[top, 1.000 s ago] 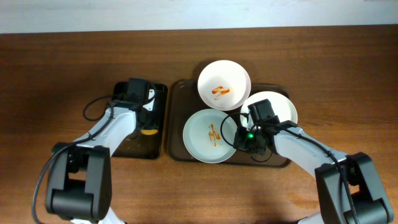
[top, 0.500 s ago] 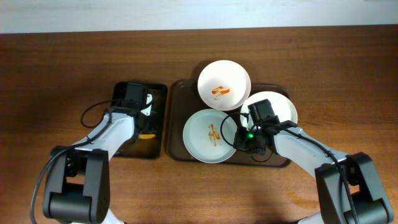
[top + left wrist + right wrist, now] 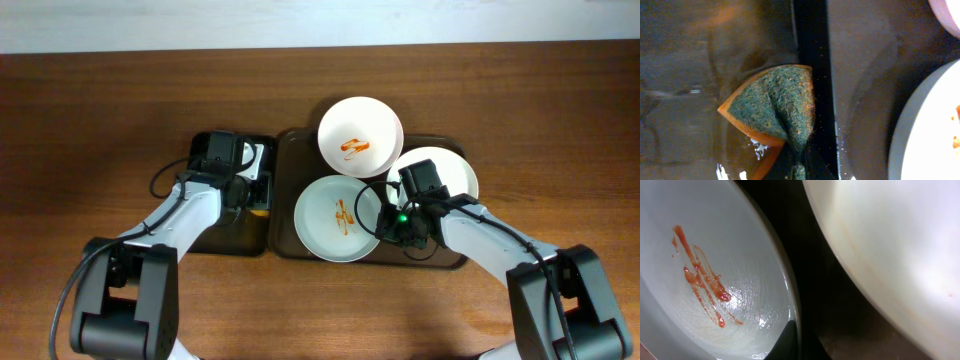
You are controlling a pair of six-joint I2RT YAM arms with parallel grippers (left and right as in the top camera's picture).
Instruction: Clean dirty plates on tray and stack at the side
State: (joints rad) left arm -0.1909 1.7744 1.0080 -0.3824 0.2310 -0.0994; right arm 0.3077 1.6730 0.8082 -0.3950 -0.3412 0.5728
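On the wooden tabletop (image 3: 90,100) sat a brown tray (image 3: 290,165) carrying three white plates. The far plate (image 3: 378,118) had an orange-red sauce smear (image 3: 354,148) across its middle. The near-left plate (image 3: 318,232) carried a thinner streak of sauce (image 3: 343,216). The right plate (image 3: 452,170) looked clean, and its left edge was covered by the right arm.

Just left of the brown tray lay a smaller dark tray (image 3: 205,232). The left end effector (image 3: 254,194) hung over that tray's right edge. Its wrist view showed a sponge (image 3: 775,107), green scouring face up over an orange body. The sponge was folded and narrowed to a pinched tail at the bottom of the frame, so the end effector looked clamped onto that corner.

The right end effector (image 3: 393,222) sat low at the right rim of the near-left plate, in the gap between it and the right plate. From its own camera two dark fingertips (image 3: 788,339) showed, one on each side of the streaked plate's rim. I couldn't tell whether it was gripping the rim or merely resting there.
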